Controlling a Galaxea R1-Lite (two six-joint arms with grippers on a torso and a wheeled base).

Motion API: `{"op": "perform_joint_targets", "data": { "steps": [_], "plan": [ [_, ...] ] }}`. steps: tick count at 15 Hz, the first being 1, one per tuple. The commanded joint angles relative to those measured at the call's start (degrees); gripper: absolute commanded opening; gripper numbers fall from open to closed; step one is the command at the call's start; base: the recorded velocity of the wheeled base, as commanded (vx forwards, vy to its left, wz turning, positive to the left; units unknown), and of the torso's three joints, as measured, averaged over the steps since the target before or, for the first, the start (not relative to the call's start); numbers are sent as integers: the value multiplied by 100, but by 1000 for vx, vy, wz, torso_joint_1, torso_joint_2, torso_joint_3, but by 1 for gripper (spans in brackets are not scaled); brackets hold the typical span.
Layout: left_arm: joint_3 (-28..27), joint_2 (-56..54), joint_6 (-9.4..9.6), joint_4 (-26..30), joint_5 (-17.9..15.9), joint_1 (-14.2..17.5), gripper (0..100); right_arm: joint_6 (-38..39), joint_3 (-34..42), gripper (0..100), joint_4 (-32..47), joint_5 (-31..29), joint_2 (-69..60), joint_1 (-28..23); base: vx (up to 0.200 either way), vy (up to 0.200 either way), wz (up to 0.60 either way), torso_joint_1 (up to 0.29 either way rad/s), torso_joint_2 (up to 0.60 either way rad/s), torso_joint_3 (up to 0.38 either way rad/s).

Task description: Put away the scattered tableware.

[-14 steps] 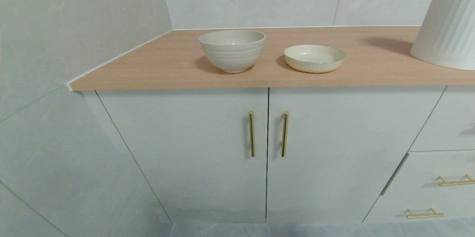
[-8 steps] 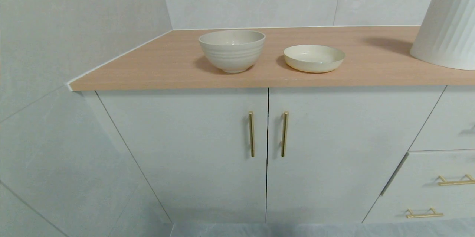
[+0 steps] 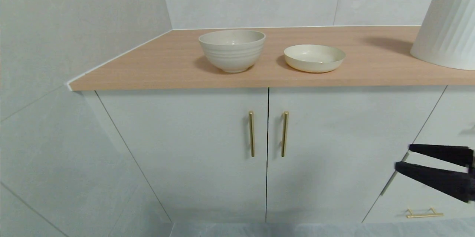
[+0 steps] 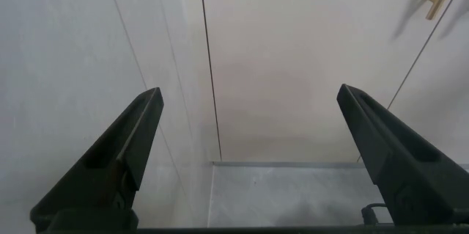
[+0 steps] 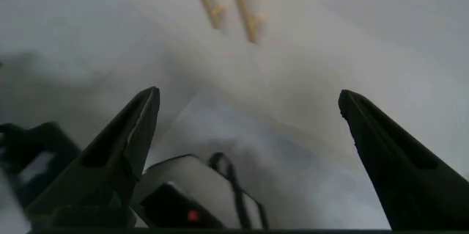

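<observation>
Ribbed bowl (image 3: 232, 49) and shallow dish (image 3: 314, 58) upright on table (image 3: 167, 66), side by side, not touching; bowl on left.
Right pincer (image 3: 403, 156) low at right, before drawer fronts (image 3: 445, 118); fingers apart.
Left pincer (image 4: 249, 94) fingers wide apart, facing cabinet door (image 4: 293, 65), near floor.
Right wrist view blurred: gold bars (image 5: 207, 1) probably door handles.

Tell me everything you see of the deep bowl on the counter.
The deep bowl is off-white, seemingly ceramic, with horizontal ridges round its outer wall and a narrow foot. It stands upright, looking empty, on the wooden countertop above the left cabinet door, left of the shallow dish and apart from it. Nothing but the countertop touches it.
</observation>
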Motion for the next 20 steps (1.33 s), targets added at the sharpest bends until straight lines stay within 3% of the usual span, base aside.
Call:
{"op": "perform_joint_targets", "data": {
  "steps": [1,5,10,15,20],
  "plan": [
    [0,0,0,-1,1,2,100,338,-969,100,-775,151,2230,978,0,0,0,0,0,0],
    [0,0,0,-1,1,2,100,698,-1654,100,-819,124,2969,1206,0,0,0,0,0,0],
    [0,0,0,-1,1,2,100,531,-1742,100,-915,-43,3540,1435,0,0,0,0,0,0],
    [0,0,0,-1,1,2,100,478,-1496,100,-2497,-166,4226,1540,0,0,0,0,0,0],
    [0,0,0,-1,1,2,100,505,-1461,100,-3438,-394,4788,1549,0,0,0,0,0,0]
  ]
}}
